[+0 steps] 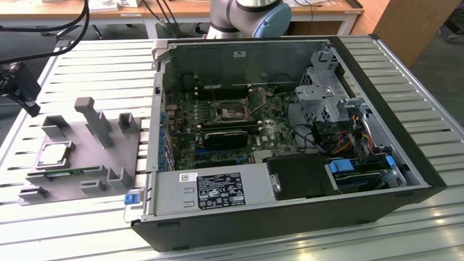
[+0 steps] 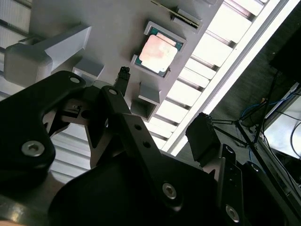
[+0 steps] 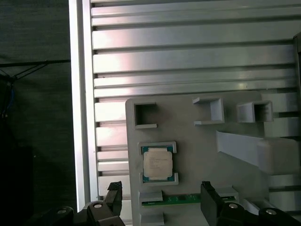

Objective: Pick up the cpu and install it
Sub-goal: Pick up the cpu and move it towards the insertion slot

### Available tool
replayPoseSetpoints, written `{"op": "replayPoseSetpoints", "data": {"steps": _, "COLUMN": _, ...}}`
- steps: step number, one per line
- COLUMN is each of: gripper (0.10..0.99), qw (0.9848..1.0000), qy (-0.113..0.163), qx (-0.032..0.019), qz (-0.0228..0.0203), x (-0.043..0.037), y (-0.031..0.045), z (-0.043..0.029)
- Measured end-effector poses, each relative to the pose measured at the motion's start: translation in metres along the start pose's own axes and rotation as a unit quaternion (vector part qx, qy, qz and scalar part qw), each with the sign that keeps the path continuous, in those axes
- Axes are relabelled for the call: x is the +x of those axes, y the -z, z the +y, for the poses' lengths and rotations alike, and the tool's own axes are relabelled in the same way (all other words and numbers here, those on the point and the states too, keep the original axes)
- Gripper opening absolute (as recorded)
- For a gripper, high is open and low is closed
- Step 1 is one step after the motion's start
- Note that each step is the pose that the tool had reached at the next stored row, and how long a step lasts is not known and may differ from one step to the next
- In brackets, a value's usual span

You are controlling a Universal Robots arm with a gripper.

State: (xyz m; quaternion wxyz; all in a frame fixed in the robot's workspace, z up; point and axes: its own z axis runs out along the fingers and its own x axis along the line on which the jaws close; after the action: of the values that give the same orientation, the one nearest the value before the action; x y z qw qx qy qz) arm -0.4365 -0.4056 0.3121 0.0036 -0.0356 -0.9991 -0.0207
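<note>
The cpu [image 1: 54, 155] lies flat, silver top up, in a shallow pocket of the grey holder [image 1: 76, 136] on the exterior view's left. Both wrist views show it from above, cpu [image 3: 157, 162] and cpu [image 2: 157, 52]. My gripper [image 3: 162, 195] hangs above the holder, open, with one black fingertip [image 3: 115, 192] on either side of the cpu's line and nothing between them. The same open gripper [image 2: 162, 107] shows in the second wrist view, apart from the cpu. The motherboard's open socket [image 1: 230, 111] sits inside the computer case [image 1: 392, 109].
A thin green memory stick [image 3: 176, 198] lies in the holder beside the cpu. A tall grey post rises from the holder. The slatted table edge [image 3: 80, 117] runs close by. A power supply [image 1: 210, 190] and cables [image 1: 340, 136] crowd the case.
</note>
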Motion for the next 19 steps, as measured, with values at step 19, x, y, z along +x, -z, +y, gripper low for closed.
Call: {"op": "replayPoseSetpoints", "data": {"steps": 19, "gripper": 0.761, "qw": 1.0000, "qy": 0.000, "qx": 0.0000, "qz": -0.0001, "x": -0.0002, "y": -0.0043, "z": -0.0006}}
